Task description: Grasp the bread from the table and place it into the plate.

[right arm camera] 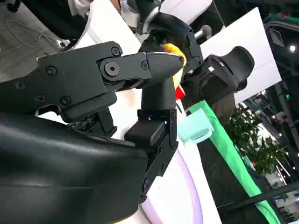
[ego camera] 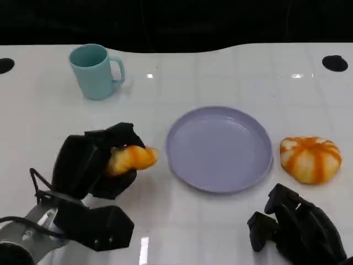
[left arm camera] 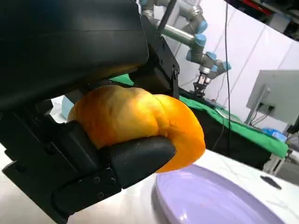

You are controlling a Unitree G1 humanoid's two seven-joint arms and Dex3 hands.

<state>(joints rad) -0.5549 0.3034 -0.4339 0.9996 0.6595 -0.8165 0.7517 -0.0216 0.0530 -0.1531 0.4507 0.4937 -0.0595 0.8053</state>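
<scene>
My left hand (ego camera: 91, 165) grips a golden bread roll (ego camera: 132, 158) just left of the lilac plate (ego camera: 220, 185), a little above the table. In the left wrist view the roll (left arm camera: 140, 121) sits between the black fingers (left arm camera: 135, 158), its free end reaching over the plate's rim (left arm camera: 210, 200). The plate has nothing on it. My right hand (ego camera: 298, 229) rests low at the front right, near the plate's front edge, with nothing in its fingers (right arm camera: 117, 74). The right wrist view shows the held roll (right arm camera: 175, 51) in the distance.
A round orange-and-white striped bun (ego camera: 310, 159) lies on the table right of the plate. A teal mug (ego camera: 94, 72) stands at the back left. Two dark round holes (ego camera: 335, 62) mark the table's far corners. The table's far edge runs along the back.
</scene>
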